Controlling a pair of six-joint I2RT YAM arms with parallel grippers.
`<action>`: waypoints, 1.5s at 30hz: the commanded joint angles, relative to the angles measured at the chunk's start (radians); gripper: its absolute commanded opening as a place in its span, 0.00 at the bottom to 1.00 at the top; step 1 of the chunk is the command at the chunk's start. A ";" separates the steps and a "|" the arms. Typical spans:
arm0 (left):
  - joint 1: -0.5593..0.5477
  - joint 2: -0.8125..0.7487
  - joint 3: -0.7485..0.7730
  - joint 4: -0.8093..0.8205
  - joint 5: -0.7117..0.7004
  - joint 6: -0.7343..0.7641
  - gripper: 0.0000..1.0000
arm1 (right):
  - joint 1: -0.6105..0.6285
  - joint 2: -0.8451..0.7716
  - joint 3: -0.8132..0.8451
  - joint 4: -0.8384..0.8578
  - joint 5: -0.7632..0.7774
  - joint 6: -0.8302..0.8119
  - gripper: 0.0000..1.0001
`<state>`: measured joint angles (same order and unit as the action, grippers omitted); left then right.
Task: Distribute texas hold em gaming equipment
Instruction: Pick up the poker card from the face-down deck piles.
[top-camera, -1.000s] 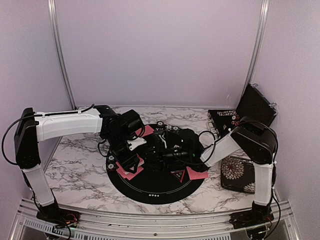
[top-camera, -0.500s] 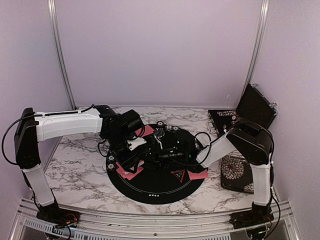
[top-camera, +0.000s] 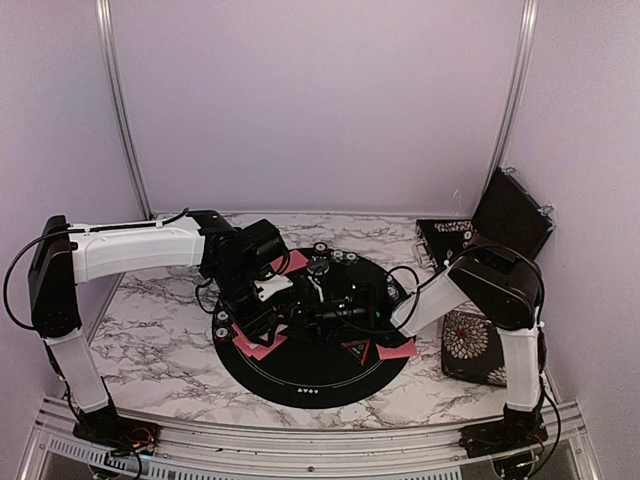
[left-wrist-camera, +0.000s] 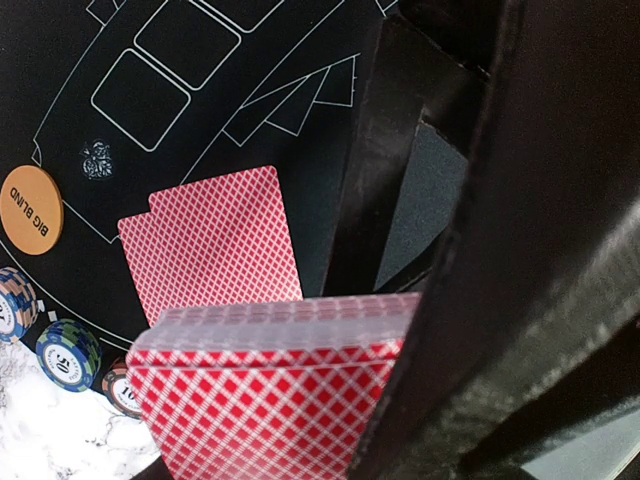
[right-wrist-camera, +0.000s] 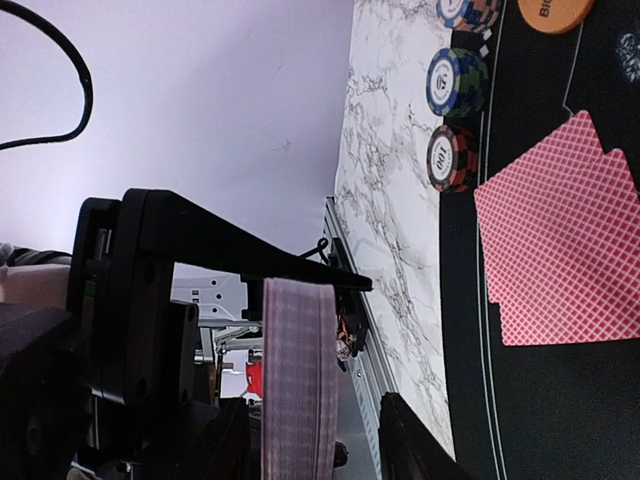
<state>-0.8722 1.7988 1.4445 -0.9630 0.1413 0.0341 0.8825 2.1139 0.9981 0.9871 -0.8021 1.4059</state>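
Since a second ago the right arm has reached further to the left across the mat (top-camera: 310, 385), and its right gripper (top-camera: 305, 312) now stands at the deck (right-wrist-camera: 295, 380). The left arm has not moved.

The left gripper (top-camera: 255, 305) is clamped on the deck and holds it in the air above the left part of the mat. The right wrist view shows the deck from its edge, with one finger of the right gripper on each side. The jaws are apart, and I see a gap between the deck and one finger, so no card is gripped yet.

Under the deck two cards (left-wrist-camera: 215, 240) already lie face down and overlapping on the mat. They are near the orange button (left-wrist-camera: 30, 210) and the chips (left-wrist-camera: 68, 352). More cards (top-camera: 395, 348) lie at the right side of the mat.

I judge that the step in hand is dealing, namely to take one card off the held deck. The next move calls for closing on a single card only, not several. Then the card must slide out while the left gripper keeps the deck firm.
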 joint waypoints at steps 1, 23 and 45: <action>0.002 -0.036 -0.003 -0.010 0.014 0.009 0.55 | 0.009 0.013 0.028 -0.021 0.012 -0.025 0.42; 0.002 -0.043 -0.009 -0.008 0.017 0.009 0.55 | -0.021 -0.049 -0.009 -0.132 0.053 -0.095 0.33; 0.004 -0.043 -0.010 -0.008 0.015 0.009 0.55 | -0.033 -0.103 -0.034 -0.146 0.060 -0.110 0.33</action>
<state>-0.8722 1.7985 1.4376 -0.9623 0.1413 0.0341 0.8589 2.0457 0.9749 0.8551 -0.7536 1.3090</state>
